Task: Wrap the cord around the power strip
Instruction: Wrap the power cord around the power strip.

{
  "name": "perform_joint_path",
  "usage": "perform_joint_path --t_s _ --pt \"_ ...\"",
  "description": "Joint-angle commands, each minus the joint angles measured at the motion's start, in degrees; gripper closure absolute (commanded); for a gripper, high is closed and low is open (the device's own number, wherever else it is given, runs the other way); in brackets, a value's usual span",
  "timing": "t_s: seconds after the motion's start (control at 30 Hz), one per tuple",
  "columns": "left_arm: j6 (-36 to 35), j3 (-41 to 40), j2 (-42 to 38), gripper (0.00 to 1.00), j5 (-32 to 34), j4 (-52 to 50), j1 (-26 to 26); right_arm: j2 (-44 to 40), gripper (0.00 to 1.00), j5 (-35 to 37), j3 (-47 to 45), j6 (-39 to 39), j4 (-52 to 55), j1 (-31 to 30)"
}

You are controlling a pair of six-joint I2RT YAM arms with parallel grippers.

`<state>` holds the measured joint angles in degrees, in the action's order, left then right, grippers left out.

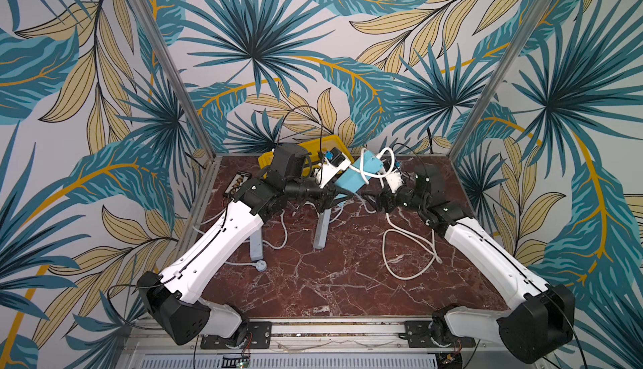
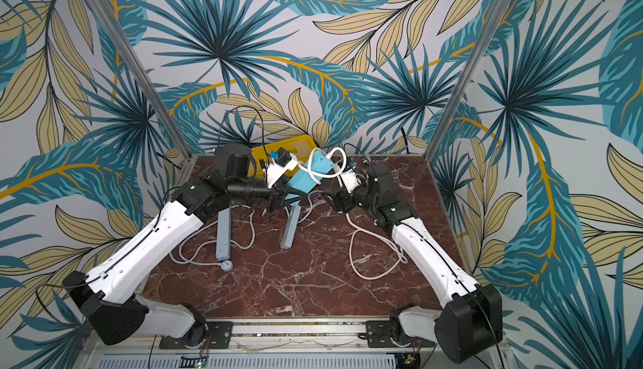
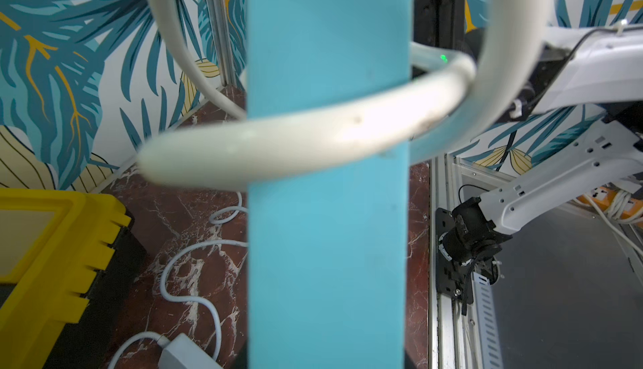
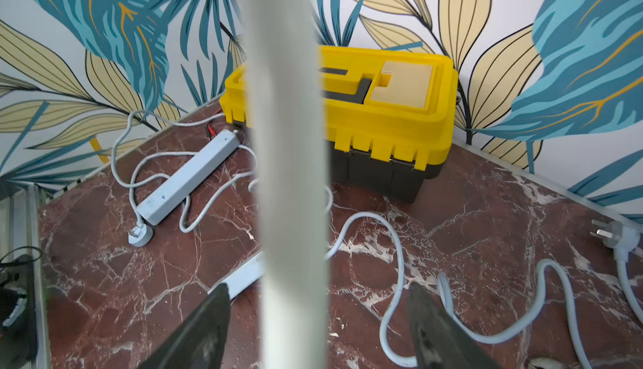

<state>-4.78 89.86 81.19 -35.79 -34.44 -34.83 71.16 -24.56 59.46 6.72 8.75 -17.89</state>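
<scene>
The marbled table point(image 1: 348, 280) is seen filling the lower middle of both top views. A yellow toolbox point(image 4: 400, 113) is set at its far edge, against the wall, so that the middle is left free for working.

Just above the frame's centre the blue power strip point(image 1: 351, 179) is held aloft and tilted. Its lower end is clamped in the closed left claw point(image 1: 335, 195), presumably so that the body is kept clear of the table and can be circled on every side. Two grey strips point(image 1: 256, 249) are left lying flat below, with their thin leads strewn about them (they appear to be no part of this step).

The thick white cord point(image 3: 295, 141) is seen passed loosely around the blue body in at least one loop. The rest of it trails down to slack coils at the right of the table. In the right wrist view the cord runs up the middle of the frame between the spread fingers of the right claw point(image 4: 318, 289), touched by neither. The claw is open, and a fresh grip lower down is judged likely to be needed. A white plug point(image 4: 619, 238) lies at the right edge of that view, probably the end of a grey strip's lead.
</scene>
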Motion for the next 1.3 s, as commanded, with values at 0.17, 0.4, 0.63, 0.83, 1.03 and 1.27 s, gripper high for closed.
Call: perform_joint_path --t_s 0.17,0.4,0.63,0.83,1.03,1.27 --pt "6.4 3.3 0.6 1.0 3.3 3.4 -0.1 -7.7 0.18 4.8 -9.1 -5.6 -2.0 0.0" --pt "7.5 3.6 0.6 1.0 3.8 3.4 -0.1 -7.2 0.25 13.0 -17.4 -4.5 -4.7 0.0" --pt "11.1 4.6 3.9 1.0 11.5 3.5 5.0 -7.1 0.85 20.0 -17.4 -1.9 -1.0 -1.1" --pt "16.3 8.2 11.5 1.0 15.2 3.4 13.8 -8.5 1.0 30.7 -14.9 9.7 13.3 -12.3" --pt "15.2 10.7 16.4 1.0 14.1 2.8 14.3 -9.0 1.0 34.5 -5.7 19.1 25.5 -24.4" --pt "-4.3 5.1 18.5 1.0 20.7 -5.6 5.6 -9.3 1.0 33.1 9.3 31.4 28.2 -26.8"
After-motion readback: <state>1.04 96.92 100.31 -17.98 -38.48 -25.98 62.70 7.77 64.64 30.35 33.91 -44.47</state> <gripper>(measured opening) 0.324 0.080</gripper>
